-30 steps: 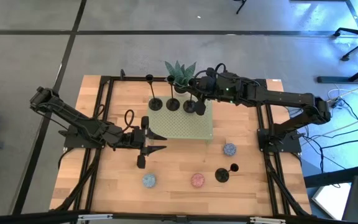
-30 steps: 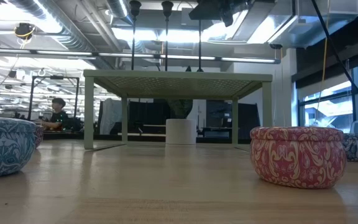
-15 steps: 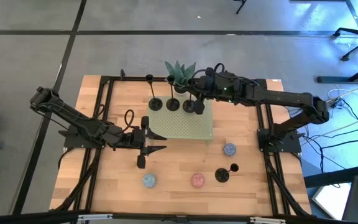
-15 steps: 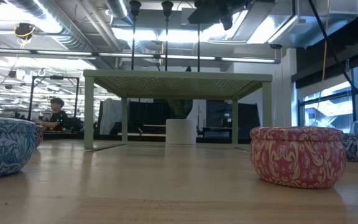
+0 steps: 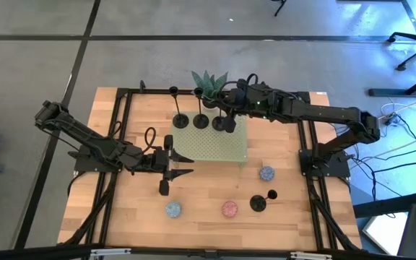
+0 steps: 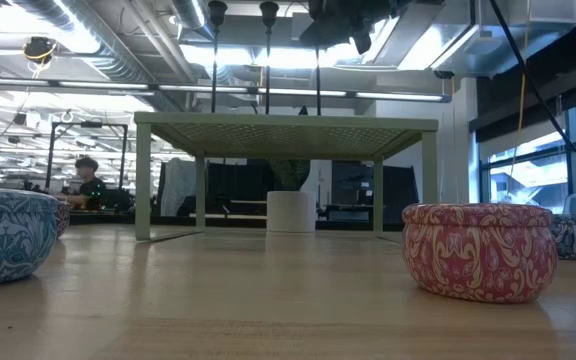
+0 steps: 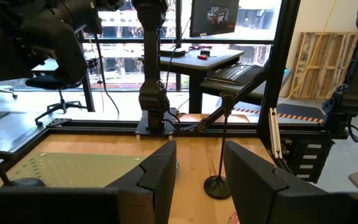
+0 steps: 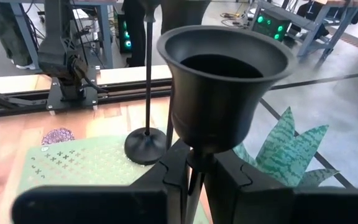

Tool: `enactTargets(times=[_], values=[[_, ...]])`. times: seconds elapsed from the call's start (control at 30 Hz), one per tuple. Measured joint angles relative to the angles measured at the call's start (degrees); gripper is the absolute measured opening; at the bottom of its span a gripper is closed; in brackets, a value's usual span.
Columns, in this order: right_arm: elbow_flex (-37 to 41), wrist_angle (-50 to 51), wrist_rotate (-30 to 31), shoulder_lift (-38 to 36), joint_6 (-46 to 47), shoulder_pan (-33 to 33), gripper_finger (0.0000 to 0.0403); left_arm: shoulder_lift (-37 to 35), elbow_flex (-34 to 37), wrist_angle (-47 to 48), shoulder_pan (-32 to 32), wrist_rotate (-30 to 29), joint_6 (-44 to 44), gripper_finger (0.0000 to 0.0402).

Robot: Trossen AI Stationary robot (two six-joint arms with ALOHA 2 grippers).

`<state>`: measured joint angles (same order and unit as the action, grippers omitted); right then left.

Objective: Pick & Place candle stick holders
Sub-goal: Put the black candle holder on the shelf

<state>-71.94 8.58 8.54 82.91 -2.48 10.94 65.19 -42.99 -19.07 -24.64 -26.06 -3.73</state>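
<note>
Overhead strip lights are washing the room evenly, throwing only soft shadows onto the wooden table [image 5: 143,209]. At table height the ceiling fixtures are glaring white, silhouetting the green rack [image 6: 286,122] (its underside is reading quite dark). The nearest blue tin [image 6: 3,235] is blurring at the edge, and daylight is blowing out through the windows [image 7: 123,28].

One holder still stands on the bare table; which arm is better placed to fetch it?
Right, probably. That holder stands on the right arm's side, though the right gripper is shut on the third holder on the green shelf. The left gripper waits open, nearer to that holder.
</note>
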Motion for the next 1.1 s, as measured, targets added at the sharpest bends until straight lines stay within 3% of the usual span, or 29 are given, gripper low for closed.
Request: enactTargets(times=[0.63, 1.1], values=[[0.0, -0.3, 2.4, 0.0, -2.0, 0.0, 0.0044, 0.0, 0.0, 0.0, 0.0, 0.0, 0.0, 0.013], [0.0, 0.0, -0.2, 0.0, -2.0, 0.0, 0.0044, 0.0, 0.0, 0.0, 0.0, 0.0, 0.0, 0.013]])
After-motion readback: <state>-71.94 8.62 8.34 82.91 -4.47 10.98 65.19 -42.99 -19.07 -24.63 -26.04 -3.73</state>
